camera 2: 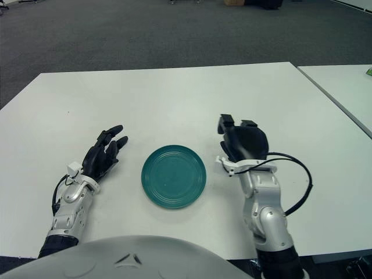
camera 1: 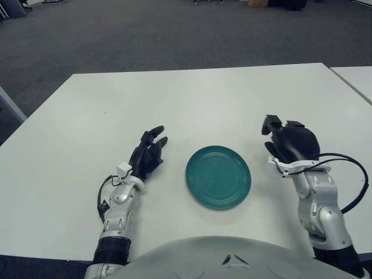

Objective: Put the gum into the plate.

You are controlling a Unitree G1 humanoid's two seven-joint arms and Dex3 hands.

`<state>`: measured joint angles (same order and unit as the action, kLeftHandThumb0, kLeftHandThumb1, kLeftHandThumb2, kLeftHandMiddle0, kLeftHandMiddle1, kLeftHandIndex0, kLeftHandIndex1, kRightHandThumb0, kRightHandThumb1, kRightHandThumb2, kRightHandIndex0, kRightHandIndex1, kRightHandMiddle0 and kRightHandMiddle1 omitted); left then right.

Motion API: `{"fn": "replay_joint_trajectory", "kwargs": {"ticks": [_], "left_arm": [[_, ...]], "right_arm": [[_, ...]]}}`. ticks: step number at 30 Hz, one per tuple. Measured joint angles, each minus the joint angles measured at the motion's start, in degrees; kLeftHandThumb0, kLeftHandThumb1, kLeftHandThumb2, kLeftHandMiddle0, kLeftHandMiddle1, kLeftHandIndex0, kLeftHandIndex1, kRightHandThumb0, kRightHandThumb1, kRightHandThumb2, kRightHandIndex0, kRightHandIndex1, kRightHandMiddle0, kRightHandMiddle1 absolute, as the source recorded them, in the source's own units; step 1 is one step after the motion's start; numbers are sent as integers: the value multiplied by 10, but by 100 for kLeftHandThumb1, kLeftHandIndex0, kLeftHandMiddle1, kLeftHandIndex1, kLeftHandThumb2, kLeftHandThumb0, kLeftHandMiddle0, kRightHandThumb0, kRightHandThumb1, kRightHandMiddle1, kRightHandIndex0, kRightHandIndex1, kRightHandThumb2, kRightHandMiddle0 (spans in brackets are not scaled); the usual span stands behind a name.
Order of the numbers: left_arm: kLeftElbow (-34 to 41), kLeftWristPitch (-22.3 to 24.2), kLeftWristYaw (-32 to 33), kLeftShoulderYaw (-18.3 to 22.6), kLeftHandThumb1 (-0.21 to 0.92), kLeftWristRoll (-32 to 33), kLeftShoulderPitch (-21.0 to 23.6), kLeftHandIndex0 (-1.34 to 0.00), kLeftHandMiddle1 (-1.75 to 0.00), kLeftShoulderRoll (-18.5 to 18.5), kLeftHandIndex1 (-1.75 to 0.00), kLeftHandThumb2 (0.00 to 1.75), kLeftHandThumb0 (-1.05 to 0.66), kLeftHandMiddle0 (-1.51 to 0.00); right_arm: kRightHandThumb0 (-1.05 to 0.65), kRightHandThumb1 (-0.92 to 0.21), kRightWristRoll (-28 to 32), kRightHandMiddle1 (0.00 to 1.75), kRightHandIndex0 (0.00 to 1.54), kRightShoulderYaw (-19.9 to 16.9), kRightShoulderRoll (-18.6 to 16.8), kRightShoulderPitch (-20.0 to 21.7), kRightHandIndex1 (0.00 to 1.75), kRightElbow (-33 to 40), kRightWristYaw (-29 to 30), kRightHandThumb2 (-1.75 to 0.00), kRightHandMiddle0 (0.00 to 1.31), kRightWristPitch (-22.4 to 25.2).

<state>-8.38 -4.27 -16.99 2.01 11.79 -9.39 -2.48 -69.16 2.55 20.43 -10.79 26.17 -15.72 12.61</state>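
Note:
A teal plate (camera 1: 218, 176) sits on the white table (camera 1: 192, 99), in front of me at the middle, with nothing in it. No gum shows in either view. My right hand (camera 1: 289, 141) is just right of the plate, its back turned toward me, hiding whatever is under it. My left hand (camera 1: 149, 152) is left of the plate, low over the table, its fingers stretched out and holding nothing. Both hands are about a hand's width from the plate's rim.
A second white table (camera 1: 356, 78) stands at the far right, a narrow gap away. Grey carpet lies beyond the table's far edge. A black cable (camera 1: 351, 174) loops out from my right wrist.

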Motion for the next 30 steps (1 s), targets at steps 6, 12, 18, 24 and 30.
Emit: {"fn": "replay_joint_trajectory", "kwargs": {"ticks": [6,12,18,24,30], "left_arm": [[-1,3,1,0,92,-3,1,0,-55,-3,-76,69,-83,-22],[-3,-1,-1,0,92,-2,1,0,-55,-4,-76,69,-82,-20],[-23,-21,-17,3,92,5,5,0,-54,-5,-74,67,-82,-20],[-31,-13,-15,9,92,5,15,0,-49,-8,-74,67,-81,-22],[-29,-10,-15,10,92,4,17,0,-40,-12,-66,76,-85,-21]], "right_arm": [[-89,-92,51,80,25,-44,47,8,41,-27,-24,-63,0,4],[-91,-92,69,74,24,-56,76,14,31,-53,-51,-63,0,19],[-96,-92,81,59,21,-55,108,30,17,-103,-76,-68,0,22],[-102,-92,92,40,18,-49,141,34,6,-125,-110,-75,0,26],[-105,-92,102,21,14,-38,174,34,2,-140,-139,-81,0,18]]}}
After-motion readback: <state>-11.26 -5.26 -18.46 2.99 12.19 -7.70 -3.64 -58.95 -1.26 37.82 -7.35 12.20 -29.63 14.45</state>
